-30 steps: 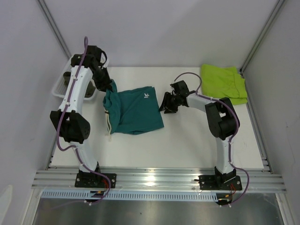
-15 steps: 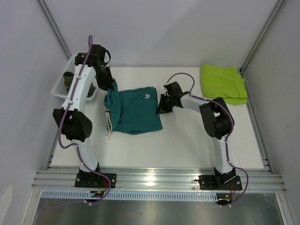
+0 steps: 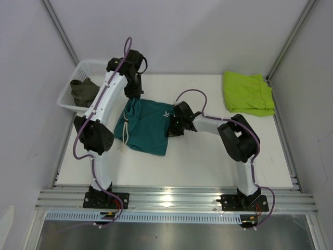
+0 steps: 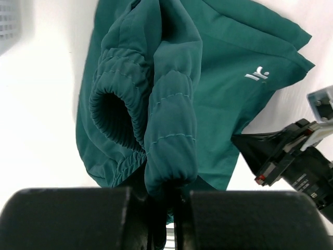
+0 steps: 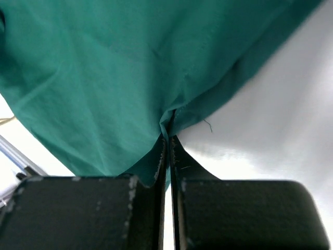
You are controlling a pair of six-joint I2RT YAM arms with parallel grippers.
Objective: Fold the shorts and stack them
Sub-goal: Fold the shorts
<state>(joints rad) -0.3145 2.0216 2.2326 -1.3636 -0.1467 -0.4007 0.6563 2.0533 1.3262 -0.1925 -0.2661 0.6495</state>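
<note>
The teal shorts (image 3: 144, 125) with a small white logo (image 3: 166, 114) and a cream drawstring (image 3: 124, 138) lie partly lifted on the table, left of the middle. My left gripper (image 3: 133, 95) is shut on their elastic waistband (image 4: 156, 130) at the back left corner. My right gripper (image 3: 171, 127) is shut on the hem of their right edge (image 5: 171, 117). The lime-green shorts (image 3: 247, 92) lie folded at the back right. The dark olive shorts (image 3: 86, 92) sit in the white basket (image 3: 73, 78) at the back left.
The right gripper's black body shows at the right of the left wrist view (image 4: 291, 161). Grey walls close the table on the left, back and right. An aluminium rail (image 3: 177, 200) runs along the near edge.
The left gripper has shifted the teal shorts: the left arm swung right and back from beside the basket, the right gripper moved left. The shorts now bunch narrower, and the olive pair shows.
</note>
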